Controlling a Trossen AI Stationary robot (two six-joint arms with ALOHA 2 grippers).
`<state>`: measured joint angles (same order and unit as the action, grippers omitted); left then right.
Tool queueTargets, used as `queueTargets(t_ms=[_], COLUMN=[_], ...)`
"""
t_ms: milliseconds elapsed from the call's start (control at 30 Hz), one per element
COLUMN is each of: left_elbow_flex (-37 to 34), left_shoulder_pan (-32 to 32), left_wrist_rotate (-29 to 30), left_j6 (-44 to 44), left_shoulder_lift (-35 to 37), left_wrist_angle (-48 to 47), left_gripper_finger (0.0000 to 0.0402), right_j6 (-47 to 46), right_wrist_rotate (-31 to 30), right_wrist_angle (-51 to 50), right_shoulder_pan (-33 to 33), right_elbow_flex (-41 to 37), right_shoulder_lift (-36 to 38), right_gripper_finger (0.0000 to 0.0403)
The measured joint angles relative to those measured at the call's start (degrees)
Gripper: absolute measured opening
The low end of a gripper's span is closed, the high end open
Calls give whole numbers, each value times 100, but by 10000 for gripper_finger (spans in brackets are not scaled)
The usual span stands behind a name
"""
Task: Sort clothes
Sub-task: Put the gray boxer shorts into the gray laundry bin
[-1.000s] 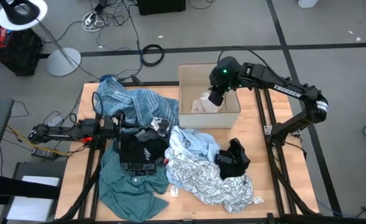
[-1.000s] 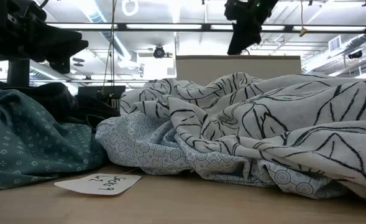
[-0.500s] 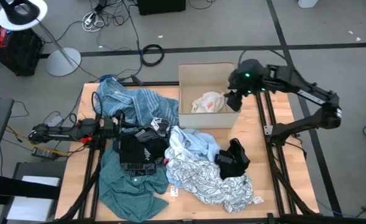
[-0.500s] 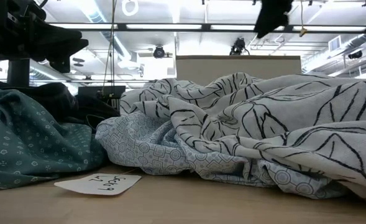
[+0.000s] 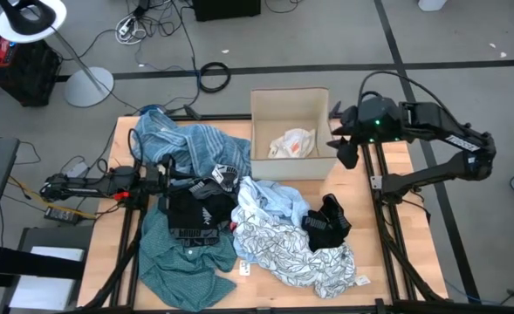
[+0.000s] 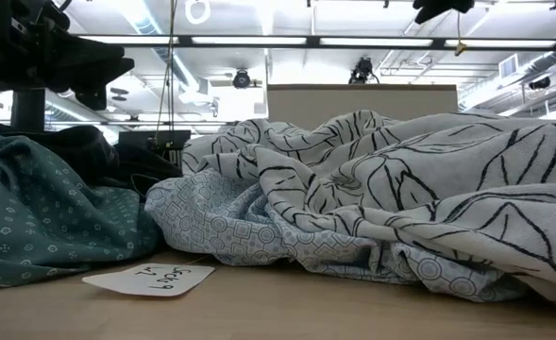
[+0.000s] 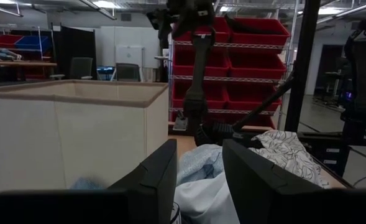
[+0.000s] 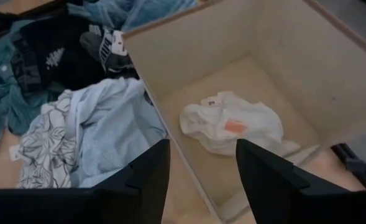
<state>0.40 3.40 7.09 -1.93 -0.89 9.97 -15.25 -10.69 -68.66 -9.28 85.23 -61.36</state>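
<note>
The clothes lie in a heap on the table: blue striped cloth at the far left, teal shirt at the near left, black garment, pale blue shirt, white-grey patterned cloth and a small black piece. A small white and red piece lies on the floor of the beige box; it also shows in the right wrist view. My right gripper is open and empty, in the air just right of the box. My left gripper is open and empty, low over the heap's left part.
The cardboard box stands at the table's far edge, open at the top. A paper tag lies near the front edge, another at the near right. Bare wood shows right of the box and along the table's right side.
My right gripper has gone from over the inside of the box toward the table's right edge, past the box's right wall, and a little up. The white and red piece stays on the box's floor. My left arm has kept still.
</note>
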Motion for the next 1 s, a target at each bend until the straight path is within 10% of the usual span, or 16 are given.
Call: queueTargets(t_ms=[633, 1000], left_elbow_flex=[5, 1237], left_shoulder_pan=[-2, -2], left_wrist_rotate=[506, 520], left_j6=[-130, -584], left_shoulder_lift=[4, -544], left_wrist_angle=[626, -1207], left_gripper_finger=[136, 136], right_j6=[-1172, -2834], right_wrist_rotate=[-683, -1223], right_wrist_angle=[-985, -918], right_shoulder_pan=[1181, 2395], right_elbow_flex=[-12, -1374], right_shoulder_lift=[-10, 485], right_gripper_finger=[178, 176])
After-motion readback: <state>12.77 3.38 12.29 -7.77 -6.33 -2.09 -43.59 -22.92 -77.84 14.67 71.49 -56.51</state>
